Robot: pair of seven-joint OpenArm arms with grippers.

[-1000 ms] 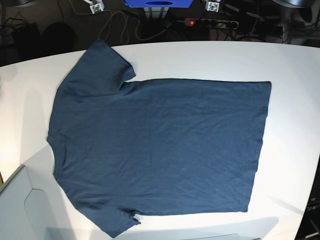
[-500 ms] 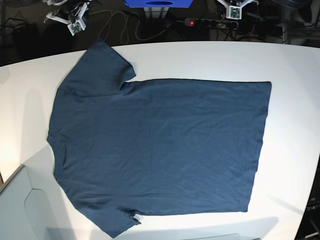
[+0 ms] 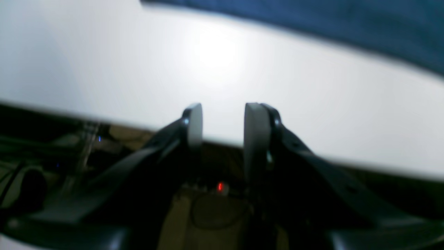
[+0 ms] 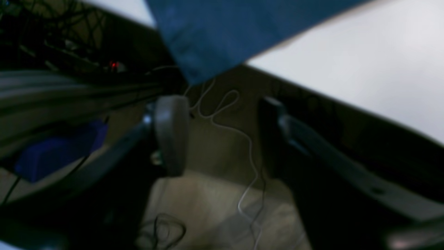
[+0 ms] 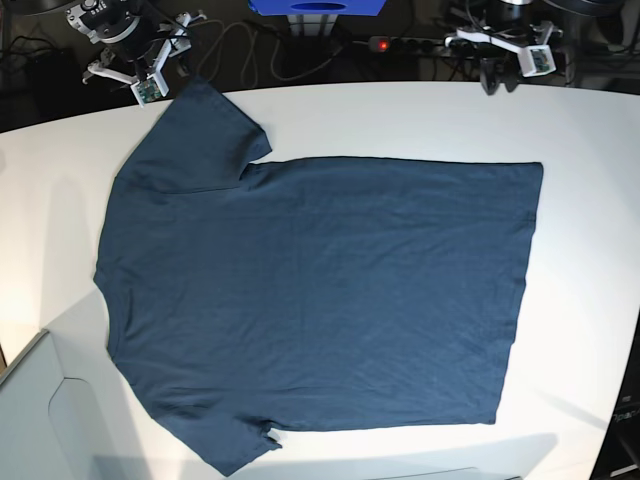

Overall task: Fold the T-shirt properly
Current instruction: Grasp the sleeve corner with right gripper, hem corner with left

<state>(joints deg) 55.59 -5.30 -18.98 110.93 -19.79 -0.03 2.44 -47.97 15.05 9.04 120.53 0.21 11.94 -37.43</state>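
Filling most of my base view was the white table (image 5: 590, 200), and on it the T-shirt (image 5: 320, 300) lay spread flat, dark navy, with its hem at the right of the frame and its shoulders toward the left. One short sleeve pointed to the upper left, its tip reaching the table's far edge, and the other pointed to the lower left near the bottom of the frame. The cloth was lightly wrinkled but not folded anywhere that I could see. Beyond the table's far edge, along the top of the frame, sat a blue box (image 5: 316, 7) and a power strip (image 5: 420, 45) with a red light, among loose cables on the dark floor. The right gripper (image 5: 135, 78) hung at the upper left of the base view, just off the table edge and close beside the sleeve tip; in its wrist view its two fingers (image 4: 171, 133) stood clearly apart with only floor and a thin white cable between them, gripping nothing, and the sleeve hem showed above them. The left gripper (image 5: 497, 83) hung at the upper right, over the far edge; its wrist view showed both pale pads (image 3: 195, 125) parted with a plain gap, nothing held, and the shirt's edge well beyond across bare table.
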